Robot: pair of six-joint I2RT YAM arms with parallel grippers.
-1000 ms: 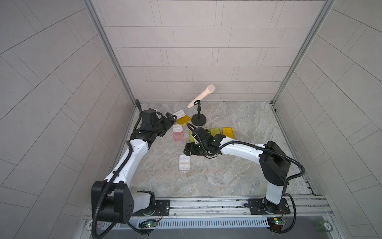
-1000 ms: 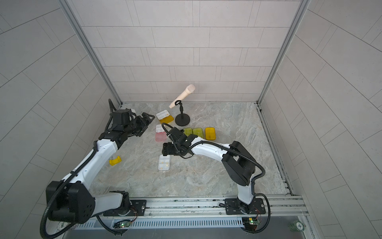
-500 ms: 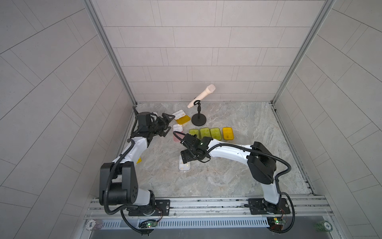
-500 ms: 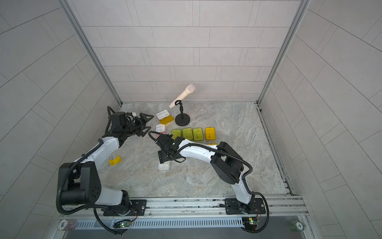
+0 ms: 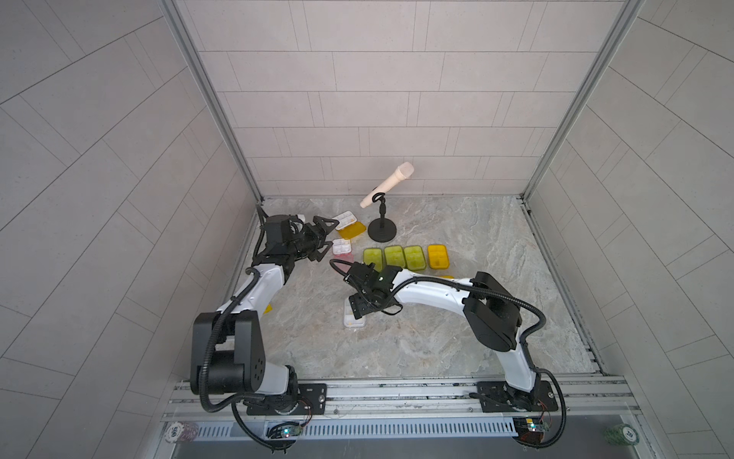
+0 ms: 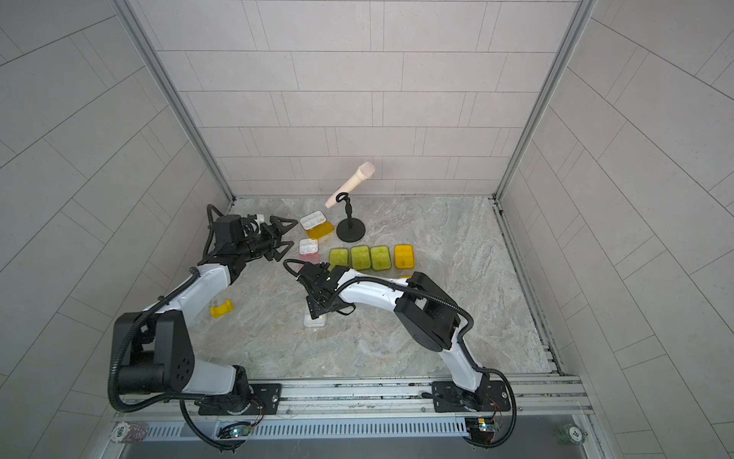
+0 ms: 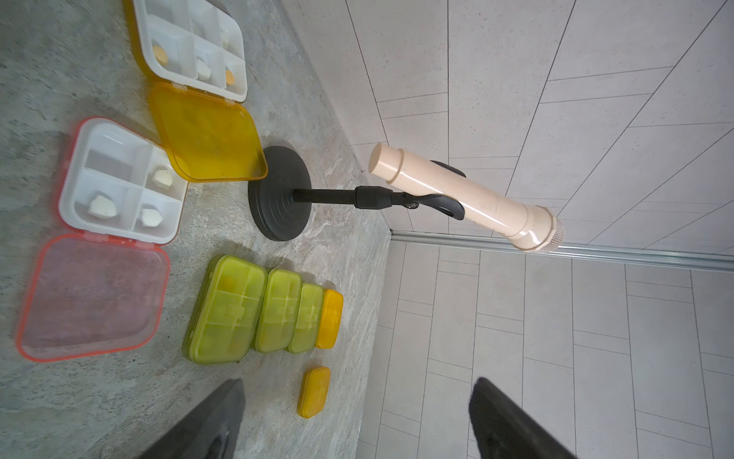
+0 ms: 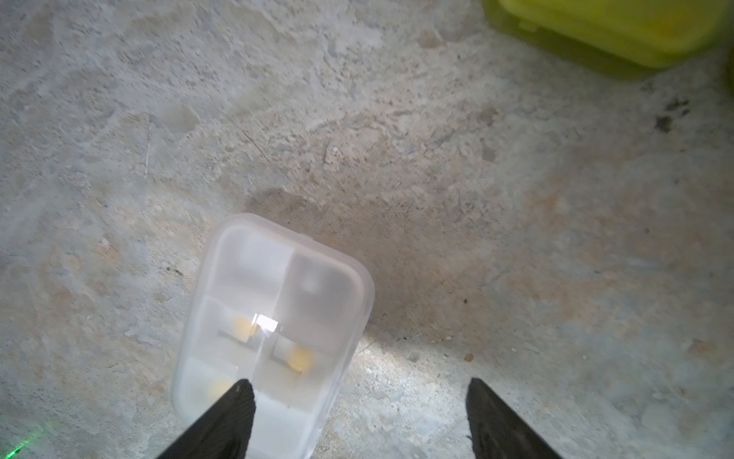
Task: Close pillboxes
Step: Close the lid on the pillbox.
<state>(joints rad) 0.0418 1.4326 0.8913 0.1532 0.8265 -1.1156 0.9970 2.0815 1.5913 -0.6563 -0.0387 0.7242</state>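
The biggest thing is the gray stone table (image 5: 456, 318). Two white and black arms reach over it from the 6 o'clock edge. The left arm (image 5: 254, 294) stretches out to 10 o'clock. Its left gripper (image 5: 332, 236) points toward 3 o'clock, with its jaws wide apart and nothing between them. The right arm (image 5: 433, 292) bends in to the middle. Its right gripper (image 8: 359, 382) points down with its jaws apart and holds nothing. A pale microphone (image 5: 387, 184) sits tilted on a black stand (image 5: 382, 230) near 12 o'clock. Next come the pillboxes. Three green pillboxes (image 5: 394, 256) and an orange pillbox (image 5: 438, 256) lie shut in a row, side by side, just toward 12 o'clock from the middle. A second orange pillbox (image 7: 313, 391) lies shut on the 6 o'clock side of that row. The box with the orange lid (image 7: 198, 119) lies open at 11 o'clock. The box with the pink lid (image 7: 119, 186) lies open at 10 o'clock, just beside the left gripper but not touching it. The clear pillbox (image 8: 274, 302) lies near the middle, a little toward 8 o'clock, with its lid down. One finger (image 8: 234, 413) of the right gripper is over it, but it is not clear whether it touches the lid. A small yellow thing (image 6: 221, 309) lies at 9 o'clock by the left arm. Tiny pills (image 7: 101, 204) sit in the open trays.
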